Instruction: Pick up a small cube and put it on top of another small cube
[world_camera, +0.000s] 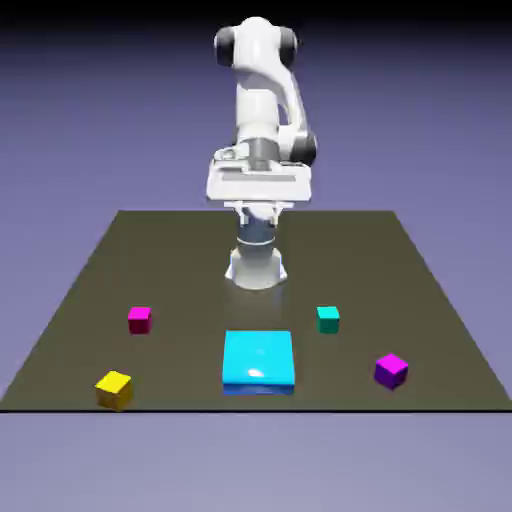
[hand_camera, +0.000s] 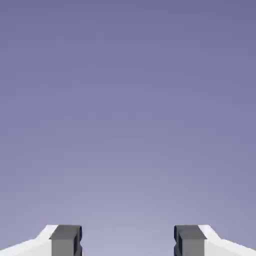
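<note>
The dark olive-brown, flat table (world_camera: 200, 270) carries a bright-cyan, flat square block (world_camera: 258, 357) by its near edge's middle, and a yellow cube (world_camera: 114, 390) near its near-left corner.

Pink cube (world_camera: 140, 320), teal cube (world_camera: 328, 320), cyan block (world_camera: 258, 360) between, arm (world_camera: 258, 100) above

Franka arm (world_camera: 257, 95), exterior view: white links with dark joint caps rise above the base (world_camera: 256, 268) and fold forward, the wide hand (world_camera: 259, 183) held level in front of the column. Gripper (world_camera: 259, 213): open, fingers pointing toward the camera and downward. Hand view: two grey fingertips (hand_camera: 66, 241) at the bottom edge, well apart, with nothing gripped between them.
</note>
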